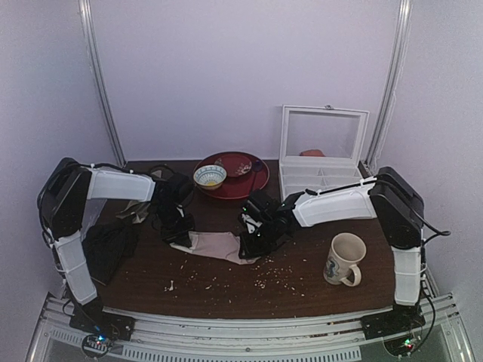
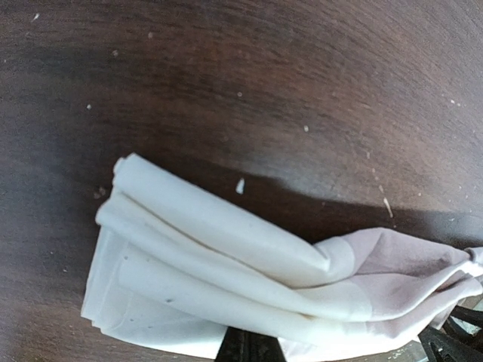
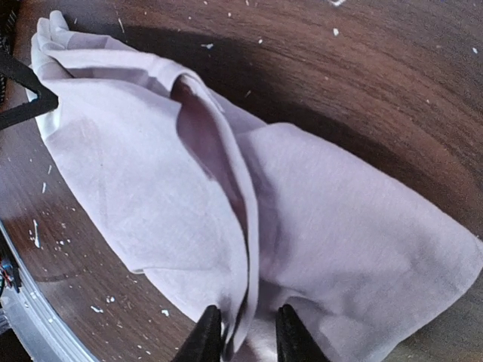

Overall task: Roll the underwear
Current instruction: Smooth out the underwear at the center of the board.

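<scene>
Underwear (image 1: 215, 245) gripped at both ends on the counter (image 1: 226, 290).
The pale pink garment lay creased, left of the mug (image 1: 345, 259). The right claw (image 1: 253, 245) was clenched on a fold at the end nearer the mug. The left claw (image 1: 179, 228) was clamped on the whitish waistband end, farther from it.

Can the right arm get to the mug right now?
Probably yes. The mug stands alone, with only crumbs between it and the right gripper. That gripper pinches a fold of the underwear, though, and should let go first.
</scene>
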Robot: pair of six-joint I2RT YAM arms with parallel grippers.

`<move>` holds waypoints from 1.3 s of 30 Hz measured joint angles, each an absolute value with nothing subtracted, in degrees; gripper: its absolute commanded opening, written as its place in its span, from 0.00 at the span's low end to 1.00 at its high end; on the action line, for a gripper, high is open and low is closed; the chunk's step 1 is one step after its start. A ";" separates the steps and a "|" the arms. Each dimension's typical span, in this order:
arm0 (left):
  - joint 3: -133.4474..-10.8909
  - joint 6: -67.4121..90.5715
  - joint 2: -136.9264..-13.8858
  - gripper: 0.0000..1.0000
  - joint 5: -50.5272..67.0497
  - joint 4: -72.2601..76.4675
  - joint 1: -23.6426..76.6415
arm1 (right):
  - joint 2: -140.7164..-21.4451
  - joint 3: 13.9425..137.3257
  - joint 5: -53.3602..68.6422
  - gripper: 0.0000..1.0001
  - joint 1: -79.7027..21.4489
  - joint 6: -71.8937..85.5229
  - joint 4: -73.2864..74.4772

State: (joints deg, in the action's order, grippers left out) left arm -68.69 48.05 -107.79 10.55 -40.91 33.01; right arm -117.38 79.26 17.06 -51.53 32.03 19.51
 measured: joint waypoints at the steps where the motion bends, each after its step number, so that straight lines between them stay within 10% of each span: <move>1: -68.69 48.03 -107.81 0.00 10.50 -40.91 33.01 | -117.40 79.26 17.10 0.15 -51.53 32.12 19.46; 4: -68.69 48.05 -107.81 0.00 10.41 -40.91 33.01 | -117.40 79.20 17.32 0.00 -51.53 32.40 19.49; 18: -68.69 48.03 -107.83 0.00 10.09 -40.93 33.06 | -114.21 74.17 18.33 0.00 -51.57 31.97 18.39; 23: -68.71 48.01 -107.83 0.00 10.00 -40.93 33.10 | -114.21 74.13 18.46 0.31 -51.57 31.07 19.07; 39: -76.53 45.84 -106.30 0.12 7.44 -45.56 33.10 | -107.39 74.65 15.38 0.28 -54.50 32.58 19.51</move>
